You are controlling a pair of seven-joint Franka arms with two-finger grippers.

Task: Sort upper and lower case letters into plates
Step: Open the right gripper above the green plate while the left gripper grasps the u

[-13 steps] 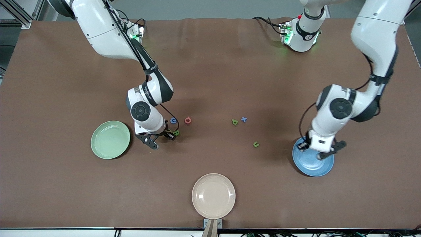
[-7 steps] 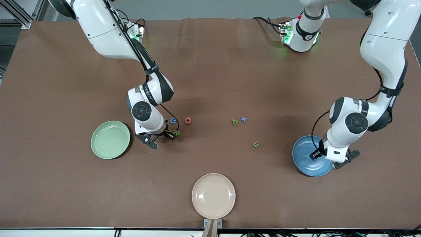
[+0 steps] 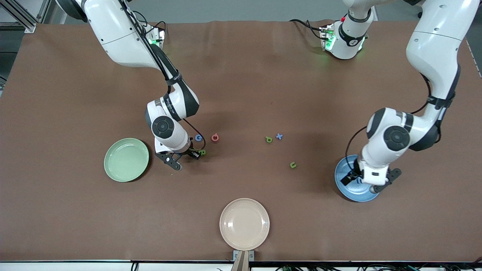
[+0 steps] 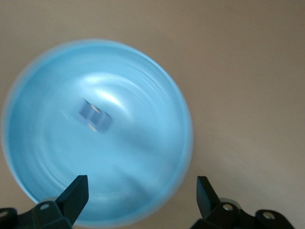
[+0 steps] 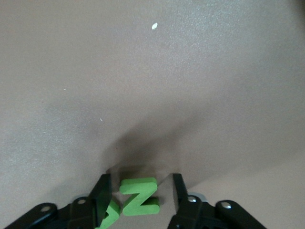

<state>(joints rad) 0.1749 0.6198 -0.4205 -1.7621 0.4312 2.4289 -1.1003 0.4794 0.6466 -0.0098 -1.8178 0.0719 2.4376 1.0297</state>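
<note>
My right gripper [image 5: 139, 192] is low on the table beside the pale green plate [image 3: 126, 160], toward the right arm's end. Its fingers are open around a green letter Z [image 5: 138, 198], with a gap on each side. A second green letter [image 5: 110, 213] lies against one finger [image 5: 103, 190]. In the front view a green letter [image 3: 202, 152] shows by this gripper [image 3: 191, 154]. My left gripper [image 4: 141, 194] is open and empty over the rim of the blue plate [image 4: 157, 143], which holds one blue letter [image 4: 95, 116]. The plate also shows in the front view [image 3: 350, 190].
A blue letter [image 3: 198, 137] and the red ring letter [image 3: 215, 137] lie just farther from the front camera than the right gripper. A green letter [image 3: 269, 139], a blue x [image 3: 279, 136] and a green u [image 3: 293, 165] lie mid-table. A cream plate [image 3: 244, 224] sits at the near edge.
The left arm swung over the blue plate toward its own end of the table, then partly back. The right gripper stayed in place at the green letters.
</note>
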